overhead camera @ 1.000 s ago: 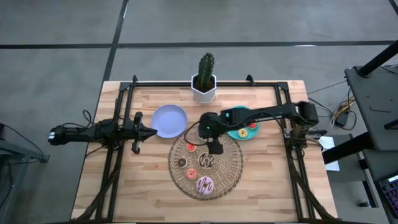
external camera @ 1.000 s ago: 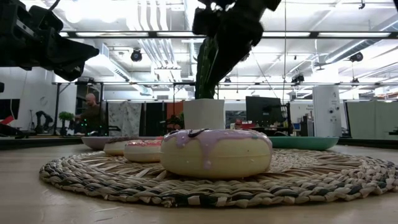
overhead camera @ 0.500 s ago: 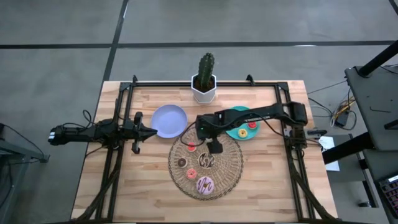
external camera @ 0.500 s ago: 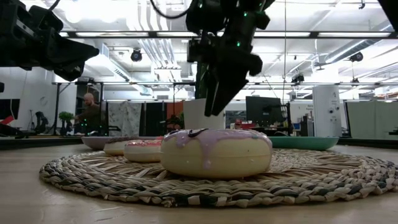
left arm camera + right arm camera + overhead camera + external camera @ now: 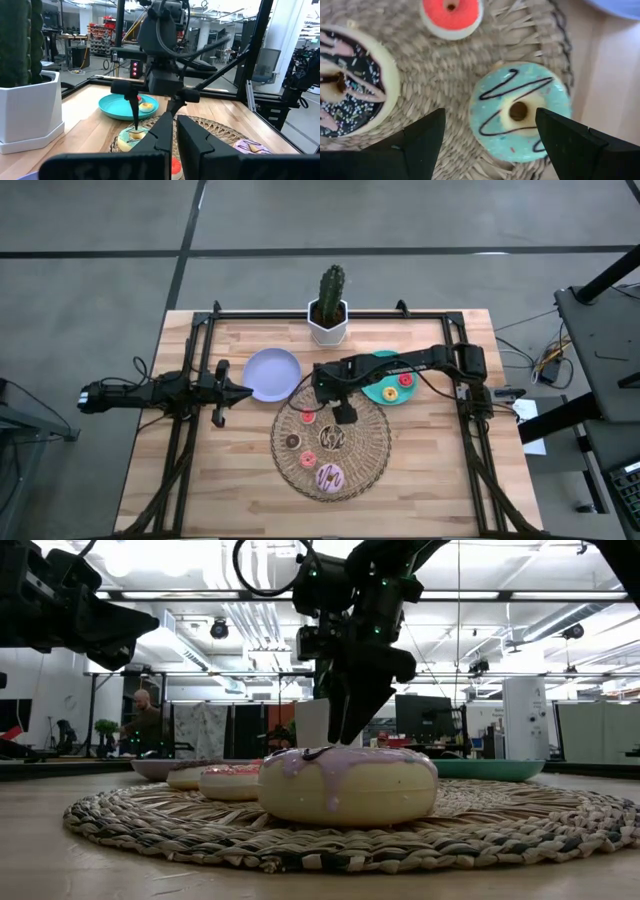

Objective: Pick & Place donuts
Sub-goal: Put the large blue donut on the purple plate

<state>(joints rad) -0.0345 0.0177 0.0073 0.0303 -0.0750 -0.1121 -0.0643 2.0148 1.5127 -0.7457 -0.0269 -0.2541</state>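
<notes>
My right gripper (image 5: 490, 145) stands open, pointing steeply down over the far edge of the woven mat (image 5: 360, 450). Straight below it lies a white donut with blue-green icing (image 5: 520, 112), flat on the mat, with one finger on either side above it. Near it on the mat lie a red donut (image 5: 451, 15), a brown-iced donut (image 5: 350, 80), two tiny ones and a pink-iced donut (image 5: 345, 785). In the high view my right gripper (image 5: 328, 400) hides the blue-green donut. My left gripper (image 5: 238, 391) waits shut at the table's left.
A teal plate (image 5: 372, 388) with a red and a yellow tiny donut stands right of the gripper, and a lavender plate (image 5: 272, 373) stands to its left. A potted cactus (image 5: 330, 305) is at the far edge. A dark frame runs along the table's sides.
My right gripper has sunk toward the mat, shifted slightly toward the table's left and tipped more steeply down. Its fingers have stayed open. No donut has moved.
</notes>
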